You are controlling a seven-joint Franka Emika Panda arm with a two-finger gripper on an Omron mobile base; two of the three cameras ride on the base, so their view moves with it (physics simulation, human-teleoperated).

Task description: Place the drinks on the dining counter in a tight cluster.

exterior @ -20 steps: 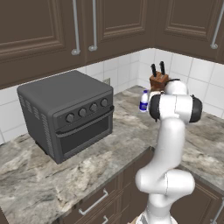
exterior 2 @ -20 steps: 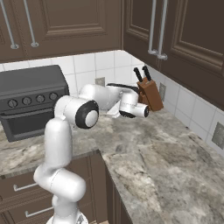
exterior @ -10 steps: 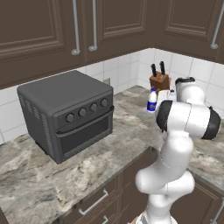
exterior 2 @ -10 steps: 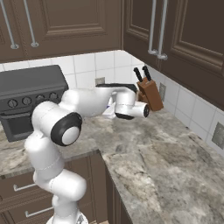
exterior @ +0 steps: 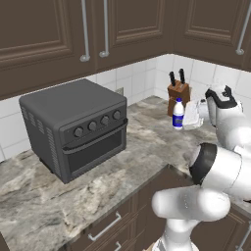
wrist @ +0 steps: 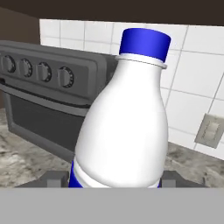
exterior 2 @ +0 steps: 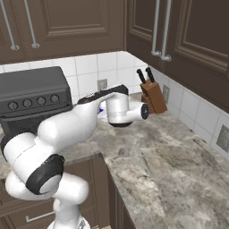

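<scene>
Dark brown cabinets with silver handles are hanging above a grey-beige marbled stone counter (exterior: 132, 147) backed by plain white tiles, where a dark grey toaster oven (exterior: 78, 127) is standing at the left and a brown wooden knife block (exterior: 177, 94) is sitting in the far corner. A small white plastic bottle with a blue cap (exterior: 178, 113) is being held upright just in front of the knife block, near the right end of the counter, by the two-finger gripper (exterior: 192, 116) of the white arm. In the hand view the same bottle (wrist: 124, 122) is seen close up, with its lower body between the two dark fingertips (wrist: 54, 178), so the gripper is being kept pinched on the bottle low on its body, at a blue band. Whether the base of the bottle is touching the stone or is being carried just clear of it cannot be told.

The bottle is judged to be light and stiff, with a smooth rounded body that is probably slippery under the pads. A hold on the widest, straight part of the body is judged to be safer than one on the sloping shoulder or the narrow neck, where the fingers could be squeezed off upward. Being short and held low, it is likely to be kept upright without much sway while it is being carried.
</scene>
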